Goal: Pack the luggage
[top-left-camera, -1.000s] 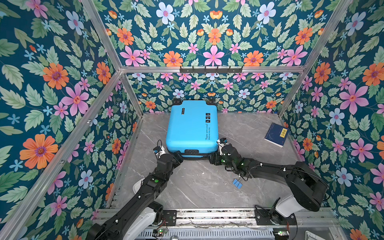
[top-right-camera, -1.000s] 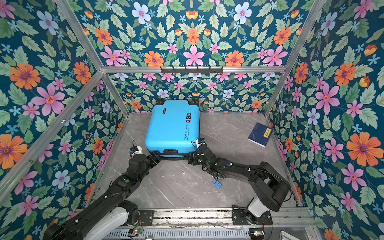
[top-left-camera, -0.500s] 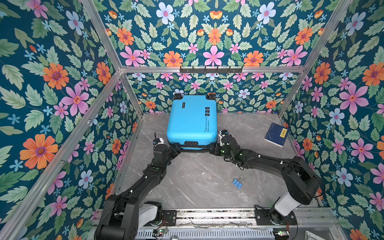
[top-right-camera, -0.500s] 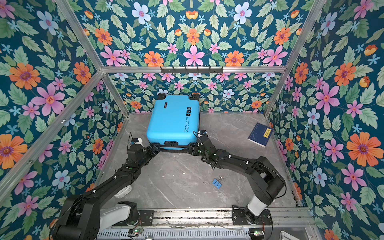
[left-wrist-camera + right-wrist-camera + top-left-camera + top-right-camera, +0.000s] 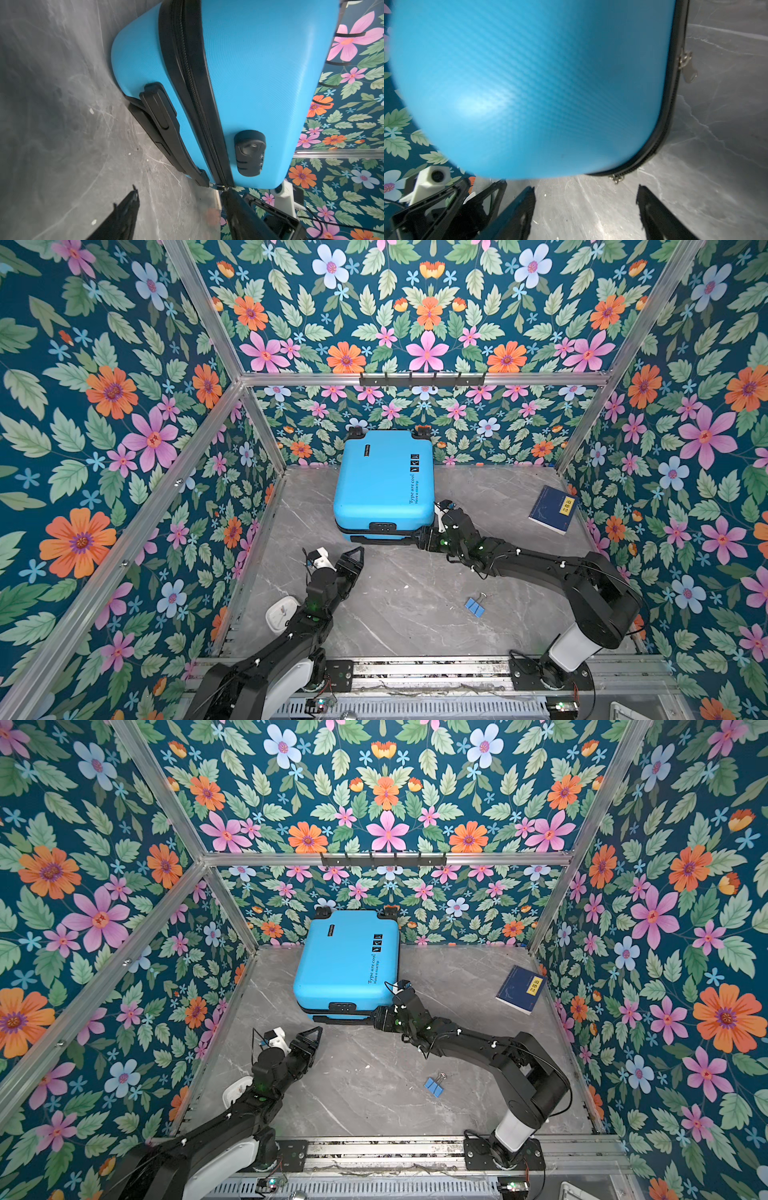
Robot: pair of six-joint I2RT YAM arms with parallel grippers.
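Beside the luggage's (image 5: 382, 485) near corner the right gripper (image 5: 420, 538) gapes; the left gripper (image 5: 353, 558), also spread, hovers over open tabletop (image 5: 407, 597).

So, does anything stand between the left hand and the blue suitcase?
Nothing visible does. Only bare grey marble tabletop lies between the open left hand and the sky-blue hard-shell suitcase; the small blue binder clip lies off to the side.
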